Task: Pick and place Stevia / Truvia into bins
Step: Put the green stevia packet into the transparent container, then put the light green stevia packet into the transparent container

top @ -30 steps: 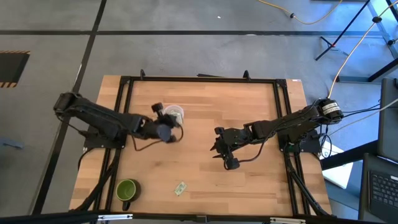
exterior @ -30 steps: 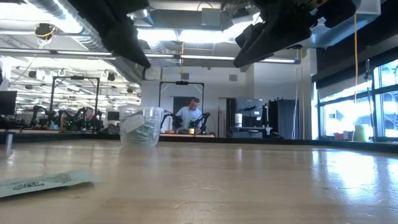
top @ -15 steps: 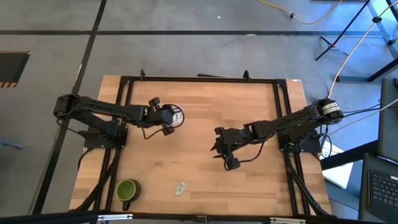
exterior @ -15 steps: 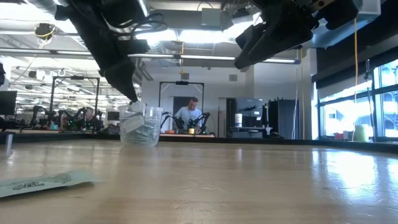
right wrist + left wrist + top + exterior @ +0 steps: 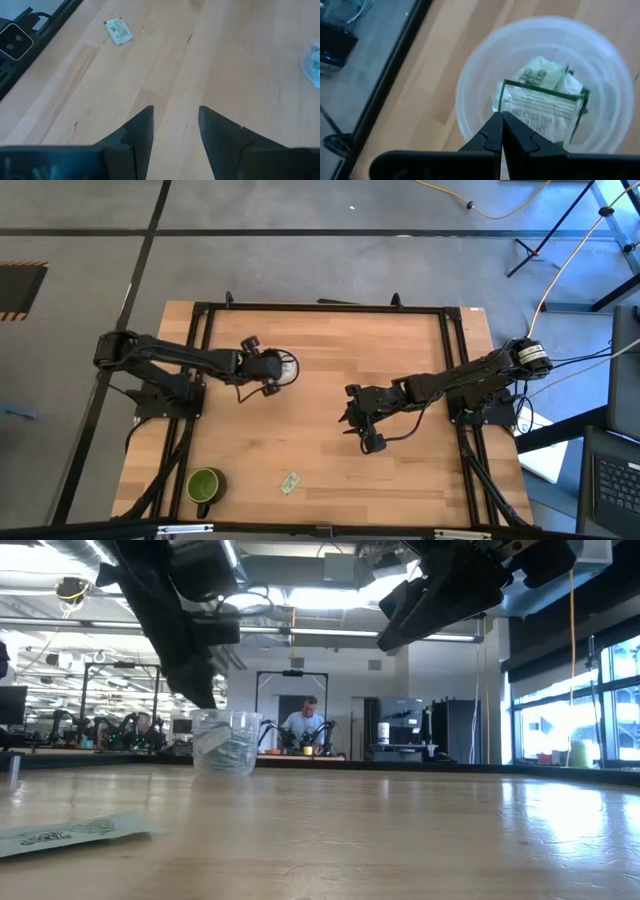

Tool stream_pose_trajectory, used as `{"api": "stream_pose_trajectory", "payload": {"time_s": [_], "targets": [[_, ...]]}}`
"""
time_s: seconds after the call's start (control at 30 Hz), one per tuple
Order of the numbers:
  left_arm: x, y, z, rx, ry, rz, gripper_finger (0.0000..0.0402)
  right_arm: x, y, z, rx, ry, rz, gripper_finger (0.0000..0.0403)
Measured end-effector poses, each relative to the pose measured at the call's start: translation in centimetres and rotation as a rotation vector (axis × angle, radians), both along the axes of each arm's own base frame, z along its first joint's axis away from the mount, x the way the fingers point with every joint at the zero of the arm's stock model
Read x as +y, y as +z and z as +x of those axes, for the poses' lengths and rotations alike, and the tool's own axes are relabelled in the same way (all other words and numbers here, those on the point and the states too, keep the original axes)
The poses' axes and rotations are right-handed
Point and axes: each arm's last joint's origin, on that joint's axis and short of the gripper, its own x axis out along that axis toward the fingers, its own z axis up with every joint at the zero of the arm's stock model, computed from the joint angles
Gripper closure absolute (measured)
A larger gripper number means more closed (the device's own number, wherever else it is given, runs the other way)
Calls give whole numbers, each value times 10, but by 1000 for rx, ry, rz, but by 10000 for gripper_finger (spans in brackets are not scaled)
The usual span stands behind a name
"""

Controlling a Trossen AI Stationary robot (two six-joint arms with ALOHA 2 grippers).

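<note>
- Left wrist view shows the clear cup (image 5: 542, 85) holding several green and white sachets (image 5: 542, 107), one lying flat on top of the pile.
- One more sachet (image 5: 290, 482) lies alone on the worktop (image 5: 330, 340) near the front edge, well apart from the cup and not far from a green mug (image 5: 204, 485).
- The left gripper (image 5: 502, 125) hangs just over the cup rim with its jaws clenched and nothing between them; if it goes lower or sideways it may push this light cup over and spill the packets.
- The right gripper (image 5: 175, 120) hovers over bare wood with its jaws released and empty, the lone sachet ahead of it.
- I think the flat paper sachet is difficult to pinch; the jaws may slide it along or scrape the wood.
</note>
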Motion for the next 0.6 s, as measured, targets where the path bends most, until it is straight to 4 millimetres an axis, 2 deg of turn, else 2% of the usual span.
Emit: {"api": "stream_pose_trajectory", "payload": {"time_s": [0.17,0.3,0.4,0.6], "targets": [[1,-12,5,62,-11,3,397,0,0,0,2,0,0,244],[1,-13,6,65,-6,26,397,0,0,0,4,0,-1,244],[2,-7,6,39,-2,40,397,0,-1,-1,9,-1,-2,244],[-2,22,10,-44,-61,71,397,0,-1,-1,10,-1,-1,244]]}}
